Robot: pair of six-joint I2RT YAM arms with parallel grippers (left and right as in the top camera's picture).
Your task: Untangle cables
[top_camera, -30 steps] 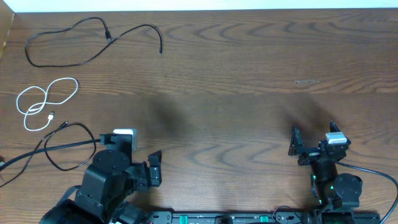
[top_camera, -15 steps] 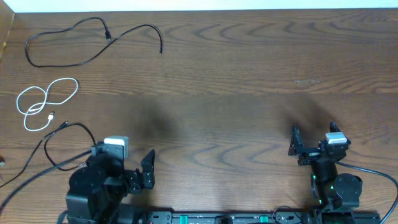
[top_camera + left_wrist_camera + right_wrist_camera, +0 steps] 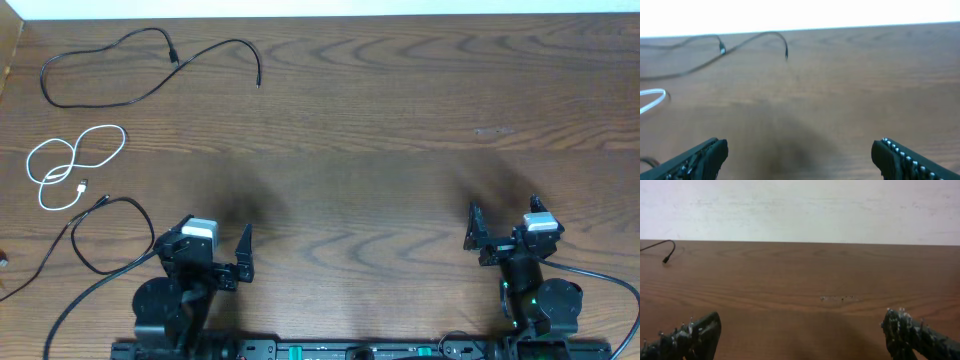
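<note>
Three cables lie apart on the left of the wooden table. A black cable (image 3: 175, 60) curves along the far left, a white cable (image 3: 58, 176) lies looped below it, and a second black cable (image 3: 76, 240) loops near the front left. My left gripper (image 3: 205, 258) stands open just right of that loop, with nothing between its fingers. In the left wrist view, the far black cable (image 3: 765, 34) and a bit of the white cable (image 3: 652, 97) lie ahead of the open left gripper (image 3: 800, 156). My right gripper (image 3: 503, 225) rests open and empty at the front right (image 3: 800, 335). One black cable end (image 3: 665, 250) shows far left.
The brown wooden table (image 3: 380, 140) ends at a pale wall (image 3: 800, 205) along its far edge. A small scuff mark (image 3: 493, 131) sits right of centre. The arm bases and a black rail (image 3: 350, 350) run along the near edge.
My left arm has come down a little and squared up at the near edge, its open gripper now facing straight across the table. The right arm and the cables have not moved.
</note>
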